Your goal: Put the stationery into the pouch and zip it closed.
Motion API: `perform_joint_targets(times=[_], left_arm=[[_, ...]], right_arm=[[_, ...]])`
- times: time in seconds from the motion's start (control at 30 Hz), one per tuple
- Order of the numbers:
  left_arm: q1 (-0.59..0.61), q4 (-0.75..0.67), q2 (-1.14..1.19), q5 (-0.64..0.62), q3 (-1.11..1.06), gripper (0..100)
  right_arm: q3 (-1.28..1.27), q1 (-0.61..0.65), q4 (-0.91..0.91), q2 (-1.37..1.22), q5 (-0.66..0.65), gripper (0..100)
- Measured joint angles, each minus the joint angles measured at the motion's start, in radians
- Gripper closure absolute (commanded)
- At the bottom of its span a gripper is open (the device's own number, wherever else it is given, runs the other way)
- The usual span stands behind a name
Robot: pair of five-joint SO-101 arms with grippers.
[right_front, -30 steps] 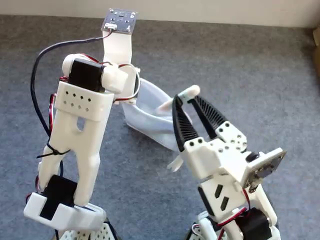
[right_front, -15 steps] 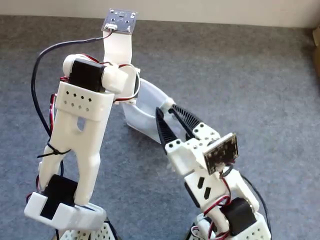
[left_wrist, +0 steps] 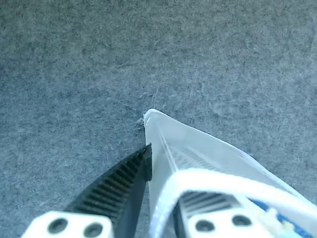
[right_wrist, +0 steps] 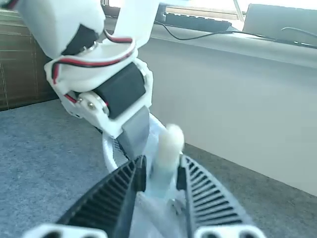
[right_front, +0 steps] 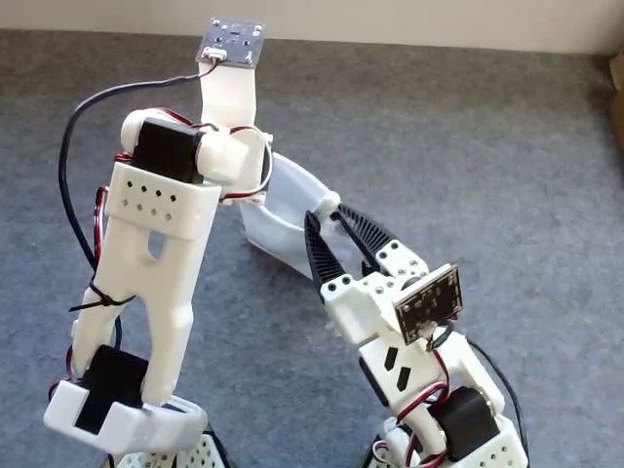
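The pouch (right_front: 285, 222) is pale, translucent mesh with a white rim and hangs off the grey carpet between the two arms. My left gripper (left_wrist: 150, 151) is shut on its rim, its black finger pressed against the pouch wall (left_wrist: 198, 148). My right gripper (right_front: 327, 216) is at the pouch's mouth with its black ribbed fingers opening around a white stick-shaped piece of stationery (right_wrist: 167, 144). In the right wrist view that stick stands upright in the right gripper (right_wrist: 161, 166), just in front of the pouch rim (right_wrist: 113, 148) and the left arm's wrist (right_wrist: 116, 89).
Grey carpet (right_front: 487, 166) covers the whole work surface, open to the right and far side. A pale wall (right_front: 409, 19) runs along the back. The left arm's black cable (right_front: 73, 146) loops out on the left. A brown edge (right_front: 617, 88) shows at the far right.
My right arm swung left and lower, carrying the white stick from beside the pouch to its mouth. Over the last half second it barely moved. The left arm kept still.
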State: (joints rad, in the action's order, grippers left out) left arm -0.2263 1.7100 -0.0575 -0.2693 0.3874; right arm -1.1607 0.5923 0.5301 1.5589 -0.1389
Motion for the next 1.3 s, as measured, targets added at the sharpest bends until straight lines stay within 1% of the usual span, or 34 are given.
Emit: perform_joint_targets(times=[0.17, 0.43, 0.6, 0.93, 1.07, 1.3], left_arm=[[0.0, 0.0, 0.005, -0.002, 0.0, 94], [0.002, 0.0, 0.009, -0.002, 0.0, 94], [0.002, 0.0, 0.009, -0.002, 0.0, 94], [0.002, 0.0, 0.009, -0.002, 0.0, 94], [0.002, 0.0, 0.009, -0.002, 0.0, 94], [0.018, 0.0, 0.009, -0.002, 0.0, 94]], right_arm=[[0.009, -0.032, 0.014, 0.003, 0.0, 81.5], [0.1, -0.052, 0.235, 0.155, 0.0, 81.5], [0.106, -0.054, 0.341, 0.238, 0.0, 81.5], [0.107, -0.055, 0.568, 0.262, 0.0, 81.5], [0.107, -0.055, 0.614, 0.262, 0.0, 81.5], [0.107, -0.055, 0.615, 0.262, 0.0, 81.5]])
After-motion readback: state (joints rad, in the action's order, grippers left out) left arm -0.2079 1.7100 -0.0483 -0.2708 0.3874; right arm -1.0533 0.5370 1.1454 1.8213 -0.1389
